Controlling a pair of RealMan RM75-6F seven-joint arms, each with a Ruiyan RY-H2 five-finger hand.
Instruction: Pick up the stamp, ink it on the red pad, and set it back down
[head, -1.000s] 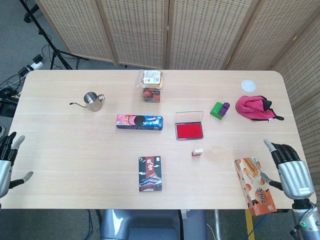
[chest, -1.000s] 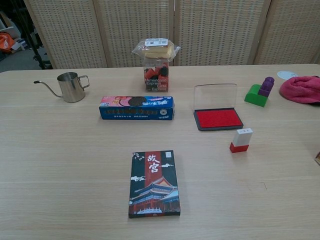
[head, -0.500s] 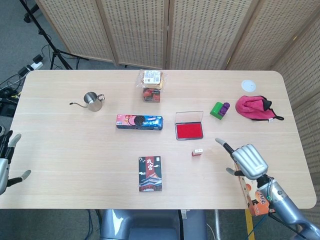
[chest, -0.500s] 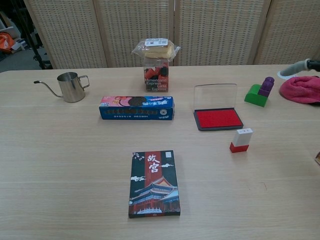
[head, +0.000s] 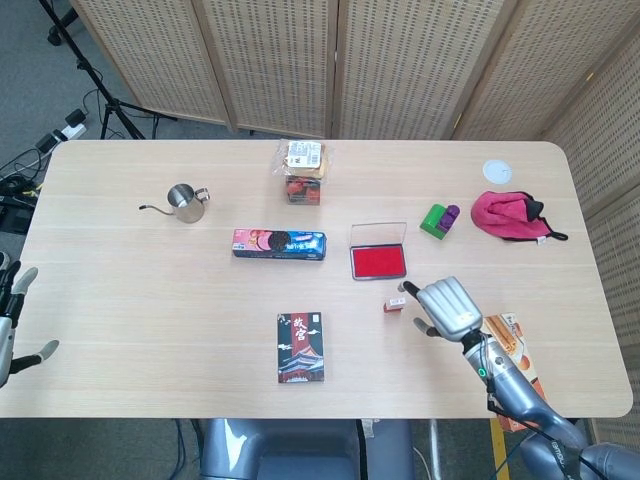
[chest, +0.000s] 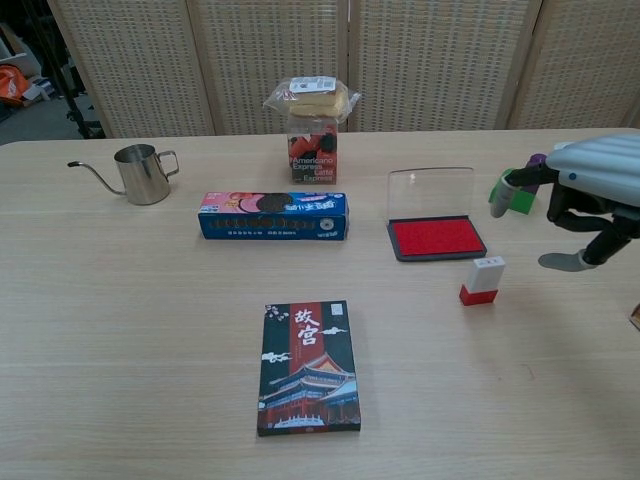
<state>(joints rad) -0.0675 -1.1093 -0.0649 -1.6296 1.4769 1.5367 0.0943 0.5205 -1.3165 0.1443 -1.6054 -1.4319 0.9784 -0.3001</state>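
From the head view, the stamp (head: 394, 303) is seen standing on the counter (head: 150, 290), just in front of the red pad (head: 379, 260), whose clear lid is raised at the back. The right hand (head: 445, 308) is held just to the right of the stamp, its fingers (head: 410, 289) partly curled and nothing gripped; whether a fingertip touches the stamp cannot be told from here. The left hand (head: 8, 335) is kept at the near left edge, well apart from everything, fingers apart and empty. A dark box (head: 300, 347) lies nearer the front, a blue packet (head: 279, 244) to the left of the pad.

From the chest view, the stamp (chest: 482, 280) is shown upright, white above a red base, clear of the pad (chest: 436, 238) and untouched. The right hand (chest: 585, 195) is seen hovering to its right and somewhat above it, with fingers (chest: 512, 182) partly curled and thumb lowered, so that a gap is left between hand and stamp. The left hand is not shown here.

The step in hand is judged to be the reach for the stamp; no grasp is yet made. For the next move, the hand would need to be brought leftward and down until the stamp's white body sits between thumb and fingers, then closed on it. Care seems called for, since a small upright stamp could be tipped by a sideways nudge.
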